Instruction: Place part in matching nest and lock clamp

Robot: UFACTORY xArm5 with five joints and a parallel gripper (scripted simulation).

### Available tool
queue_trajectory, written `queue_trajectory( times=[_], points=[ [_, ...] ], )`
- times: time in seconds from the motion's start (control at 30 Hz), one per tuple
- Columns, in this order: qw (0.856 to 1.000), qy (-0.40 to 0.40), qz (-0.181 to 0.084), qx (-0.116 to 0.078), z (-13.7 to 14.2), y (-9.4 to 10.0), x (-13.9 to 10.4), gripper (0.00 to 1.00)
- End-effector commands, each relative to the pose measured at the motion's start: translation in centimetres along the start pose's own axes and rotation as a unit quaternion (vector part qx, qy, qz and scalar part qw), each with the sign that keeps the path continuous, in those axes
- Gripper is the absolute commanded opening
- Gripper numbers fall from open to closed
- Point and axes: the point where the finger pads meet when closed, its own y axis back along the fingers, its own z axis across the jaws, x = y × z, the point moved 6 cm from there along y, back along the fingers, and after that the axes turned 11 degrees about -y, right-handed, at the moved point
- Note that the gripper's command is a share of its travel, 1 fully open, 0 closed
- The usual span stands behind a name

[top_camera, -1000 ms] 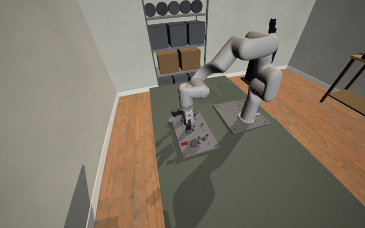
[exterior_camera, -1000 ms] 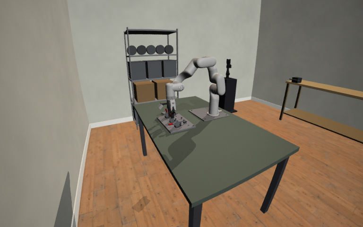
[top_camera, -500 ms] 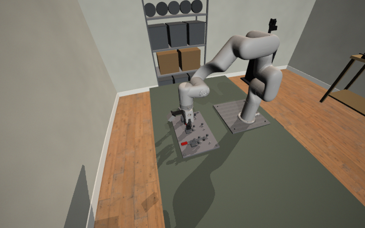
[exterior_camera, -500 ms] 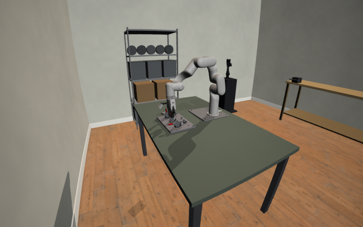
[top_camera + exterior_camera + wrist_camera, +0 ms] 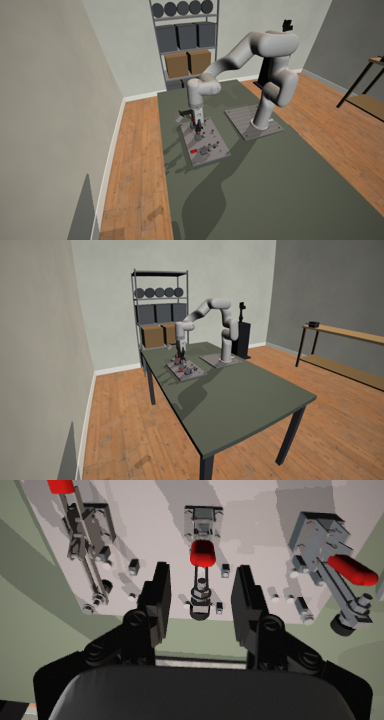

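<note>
Hovering my white 7-joint arm over the grey fixture plate on the green counter.
I have the black gripper about half open, with 2 fingers apart and nothing gripped; in my wrist view they frame the middle clamp's red handle. The left-hand clamp's red handle lies low, while the right-hand clamp's red handle is raised. A flat grey piece, apparently the part, sits beside the plate's far end, too small to confirm.

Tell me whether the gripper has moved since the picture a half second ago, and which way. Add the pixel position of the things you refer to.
Yes: the gripper point(image 5: 199, 130) point(image 5: 182, 357) point(image 5: 202, 580) has risen, judged against the fixture plate point(image 5: 198, 159) point(image 5: 182, 377) point(image 5: 150, 510).
</note>
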Motion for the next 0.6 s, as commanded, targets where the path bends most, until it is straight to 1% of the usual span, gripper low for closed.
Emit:
queue_trajectory(
  times=[0.0, 0.57],
  points=[
    [1.000, 0.000, 0.001, 0.000, -0.02, 1.32, 0.05, 0.47],
    [1.000, 0.000, 0.001, 0.000, -0.02, 1.48, 0.05, 0.47]
  ],
)
